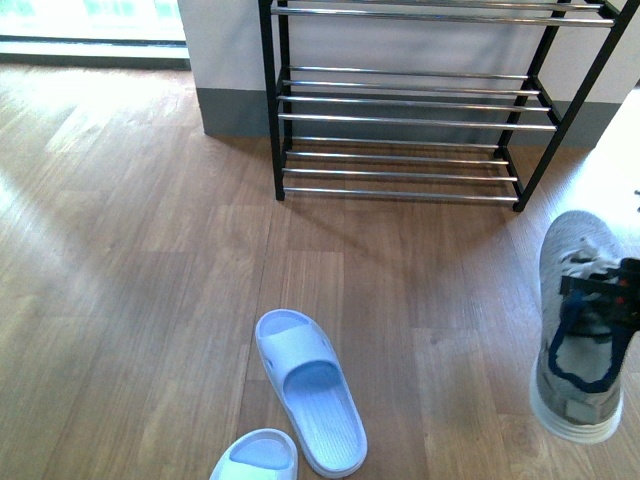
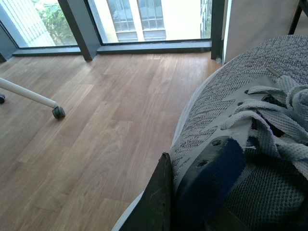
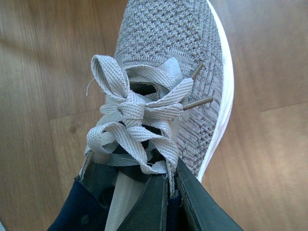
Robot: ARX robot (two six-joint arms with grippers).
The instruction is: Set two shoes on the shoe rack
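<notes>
My right claw [image 3: 169, 195] is closed narrow on the grey sneaker [image 3: 168, 38]. Its two fingers are pinched together on the edge of the navy collar, just behind the knotted laces [image 3: 134, 115]. The toe points away from my wrist. In the front view this sneaker sits low at the right side of the wooden floor [image 1: 130, 300], toe toward the shoe rack [image 1: 410, 121] and heel toward me. I cannot tell whether its white sole touches the boards.

The rack stands at the far side of the floor against the grey-footed wall [image 1: 230, 60], well apart from the sneaker. Its silver bars are bare, and its right foot is the part nearest the sneaker's toe.

My left claw [image 2: 161, 204] shows only one dark finger, which lies against the outer side of the other sneaker [image 2: 231, 96], right by that shoe's navy collar. The second finger is hidden, but this claw is closed. Beyond that shoe the floor runs to a tall window [image 2: 144, 19], with a caster wheel [image 2: 58, 112] on a white leg off to one side.

Two pale blue slippers lie on the near middle of the floor. The larger slipper [image 1: 310, 390] is angled, and the smaller slipper [image 1: 255, 457] just beside it is cut off by the picture's edge. Both are left of the grey sneaker and clear of the straight line from it to the rack.
</notes>
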